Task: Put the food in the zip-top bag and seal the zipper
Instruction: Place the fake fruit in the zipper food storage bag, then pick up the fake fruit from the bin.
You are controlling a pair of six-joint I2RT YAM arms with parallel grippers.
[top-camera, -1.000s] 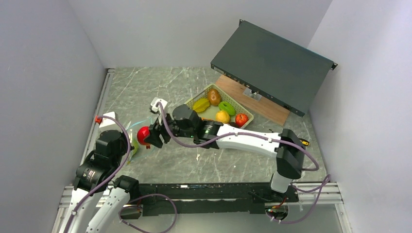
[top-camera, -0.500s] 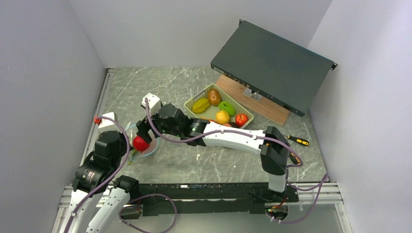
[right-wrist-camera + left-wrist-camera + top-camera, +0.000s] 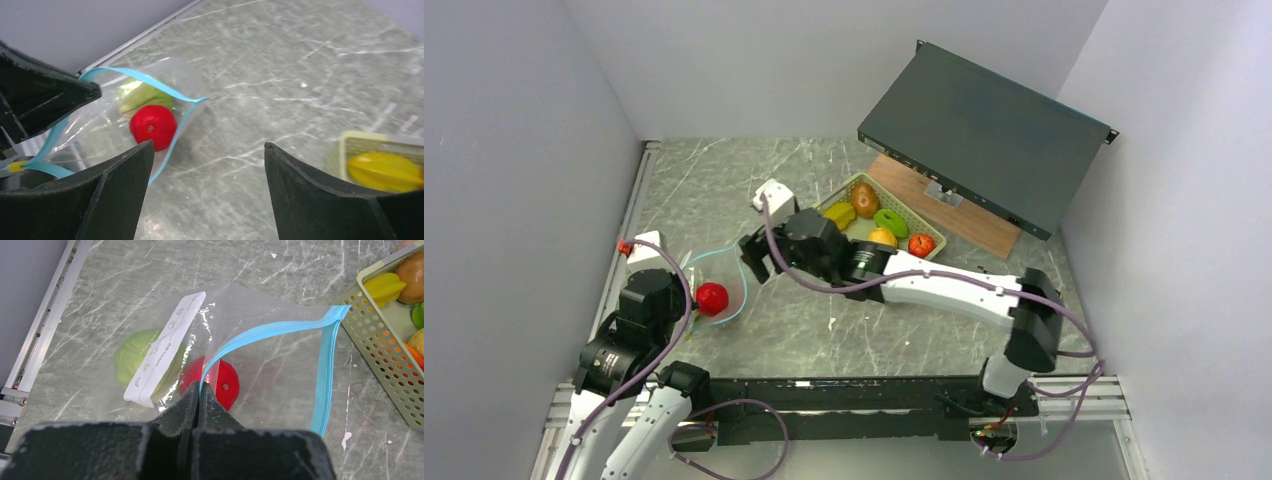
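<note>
Near left, the left claw (image 3: 199, 396) pinches the blue zipper (image 3: 280, 329) of the zip-top bag (image 3: 272, 375), with red food (image 3: 227, 385) inside. The right claw (image 3: 207, 147) hangs wide open and empty over the grey counter (image 3: 804, 340). Farther right sits a green basket (image 3: 380, 355) holding more food (image 3: 385, 286).

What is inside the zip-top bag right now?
Inside the zip-top bag: a red fruit and a green piece, partly covered by the white label. The left pincer hides the bag's near edge, so anything there is unseen.
</note>
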